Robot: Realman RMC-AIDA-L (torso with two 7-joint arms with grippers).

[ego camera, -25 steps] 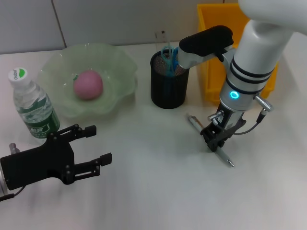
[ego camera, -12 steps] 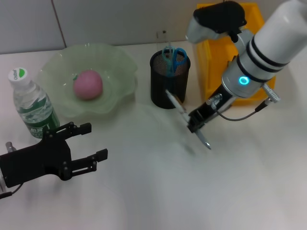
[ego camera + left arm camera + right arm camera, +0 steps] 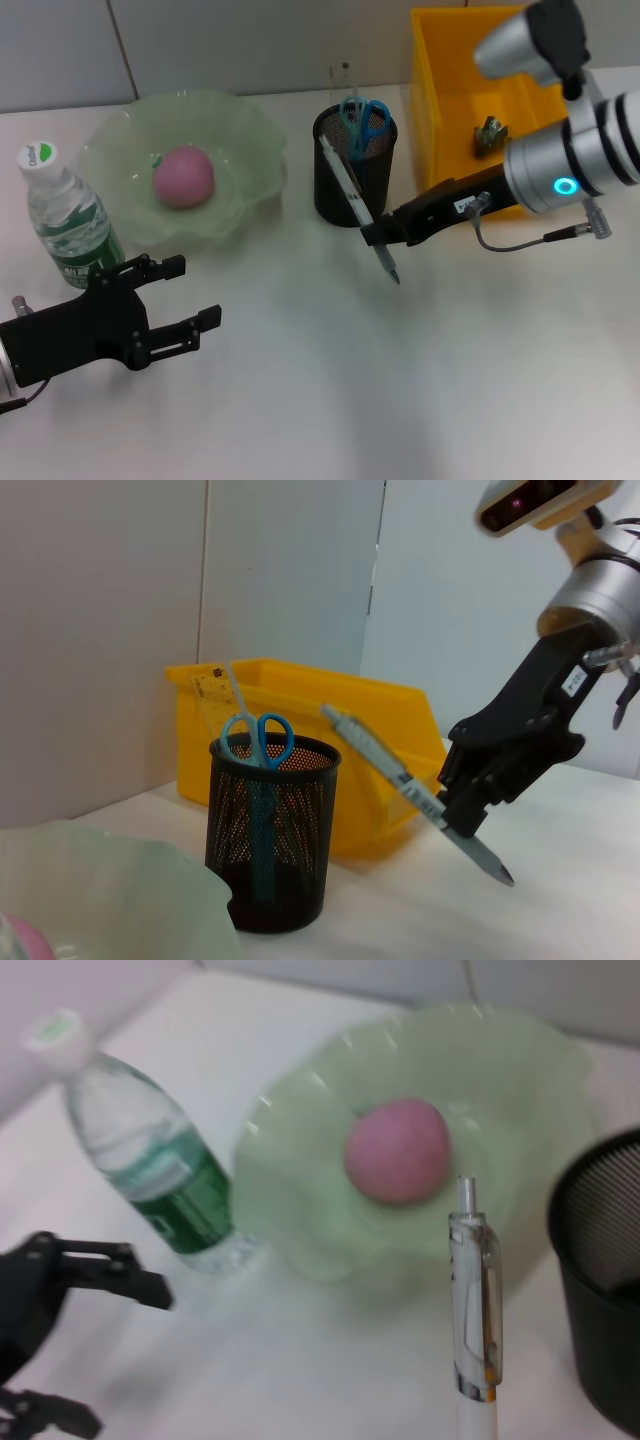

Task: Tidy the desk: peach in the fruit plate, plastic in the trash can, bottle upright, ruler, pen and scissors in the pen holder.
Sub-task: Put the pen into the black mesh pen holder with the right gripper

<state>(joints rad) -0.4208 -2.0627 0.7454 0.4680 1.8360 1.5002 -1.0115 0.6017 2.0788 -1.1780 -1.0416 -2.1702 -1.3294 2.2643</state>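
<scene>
Right gripper, jaws clamped on the pen, held it tilted above the desk beside the pen holder, apparently for insertion. Left gripper waited, jaws open, near the upright bottle.

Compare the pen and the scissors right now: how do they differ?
The pen is held by the right gripper, lifted off the desk and tilted beside the holder; the scissors already stand inside it, handles up. The pen is pale and slim; the scissors have blue handles. Both belong in the holder, where the ruler also stands. The left gripper idles, open, near the bottle.
</scene>
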